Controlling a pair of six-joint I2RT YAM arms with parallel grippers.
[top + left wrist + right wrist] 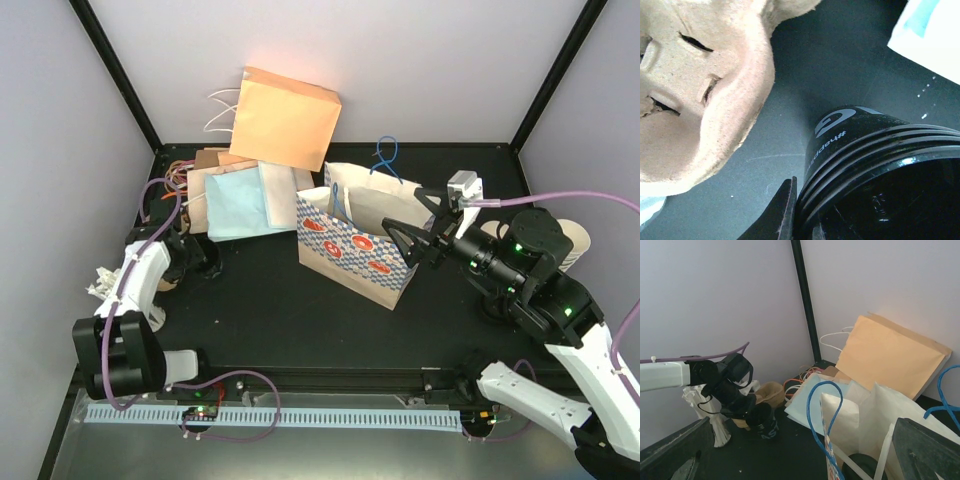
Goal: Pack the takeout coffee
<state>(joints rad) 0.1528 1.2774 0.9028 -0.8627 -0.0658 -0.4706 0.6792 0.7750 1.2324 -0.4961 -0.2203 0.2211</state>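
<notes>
We are seeing a black table between pale lilac walls. The left gripper is pinching the black takeout coffee cup near the left wall; the right gripper is gaping wide above the checked bag.

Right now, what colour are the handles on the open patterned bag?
The handles are blue; the right wrist view shows it best.

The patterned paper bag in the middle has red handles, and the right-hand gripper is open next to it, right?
Not quite: the patterned paper bag has blue handles, not red, as the top view shows. The right gripper is indeed open next to it.
</notes>
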